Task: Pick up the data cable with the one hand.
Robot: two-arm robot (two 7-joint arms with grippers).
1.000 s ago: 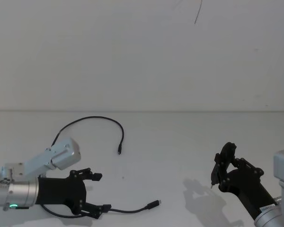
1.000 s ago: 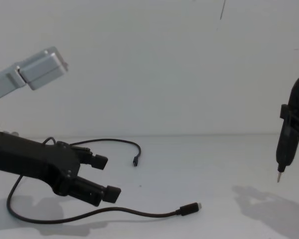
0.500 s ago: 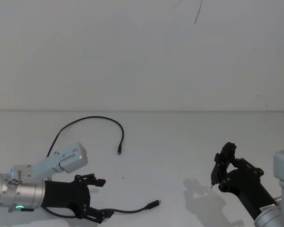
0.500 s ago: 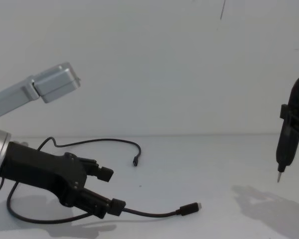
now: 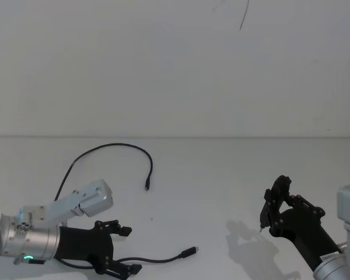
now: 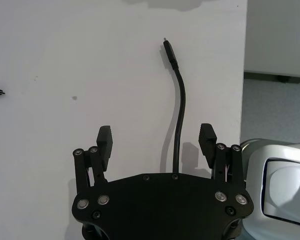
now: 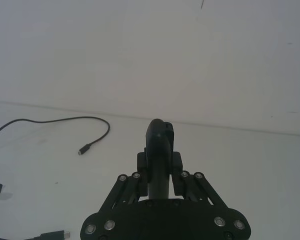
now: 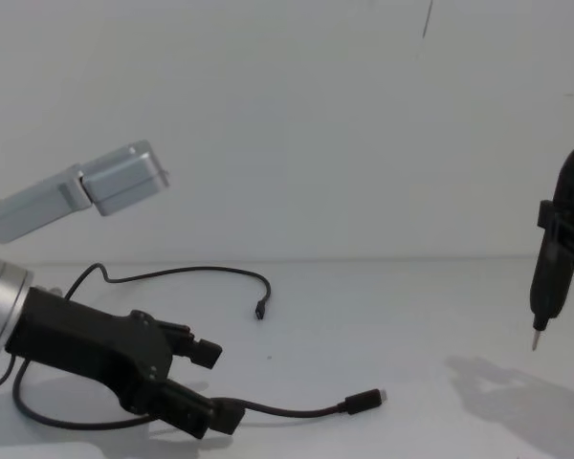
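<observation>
The data cable (image 5: 114, 145) is a thin black cord that arcs across the white table. One plug (image 5: 146, 186) lies mid-table and the other plug (image 5: 192, 251) lies near the front. My left gripper (image 5: 127, 249), black and two-fingered on a silver arm with a green light, is open low over the table. It straddles the cable's near stretch. In the left wrist view the cable (image 6: 179, 107) runs out between the fingers (image 6: 206, 134), closer to one, and touches neither. From the chest, the left gripper (image 8: 217, 386) stands over the cable (image 8: 292, 413). My right gripper (image 5: 272, 207) hovers at the right.
The right gripper (image 7: 160, 170) is shut on a dark tool (image 8: 547, 287) whose thin tip points down above the table. The table's (image 6: 55, 45) near edge runs close beside the left gripper. A plain white wall rises behind the table.
My left gripper has dropped down to the table and moved slightly to the right, still open, so its fingers now stand on either side of the cable. The right arm has not moved.
</observation>
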